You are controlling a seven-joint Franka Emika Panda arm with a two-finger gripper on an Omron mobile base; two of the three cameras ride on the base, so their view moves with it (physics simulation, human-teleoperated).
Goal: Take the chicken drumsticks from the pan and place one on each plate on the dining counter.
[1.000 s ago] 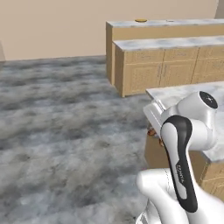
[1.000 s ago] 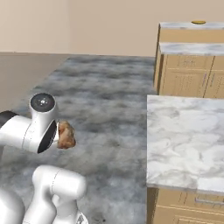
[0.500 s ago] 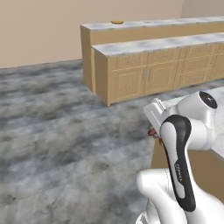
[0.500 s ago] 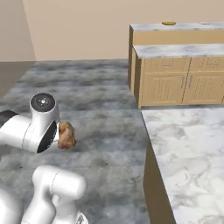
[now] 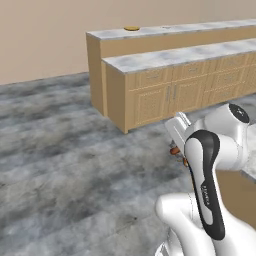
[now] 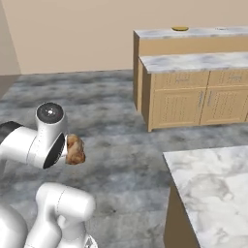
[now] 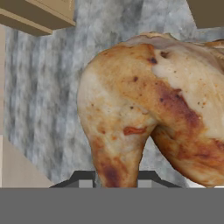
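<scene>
Marble covers the tall tabletop point(image 6: 193, 33) far ahead, with a lower cabinet run in front of it and open grey floor point(image 5: 60, 150) between it and the base. The yellow plate point(image 6: 180, 28) sits near its left end, well apart from the arm. A second plate is hard to make out at that range, perhaps the pale smudge further right.

At the arm, the claw point(image 7: 116, 177) is clamped on one drumstick point(image 7: 153, 100), gripping only its narrow lower end while the bulky part hangs out beyond the tips. In the right base view the meat point(image 6: 74, 149) juts from the hand, high above bare floor.

Risks, largest first. The lower cabinets stand between the base and the tall tabletop, so a poor approach could bump them or leave the plate out of reach. The grip is off-centre on a lumpy, glossy piece, so a sharp turn or stop could swing it loose onto the floor. At release, the rounded meat could roll off the flat plate.
</scene>
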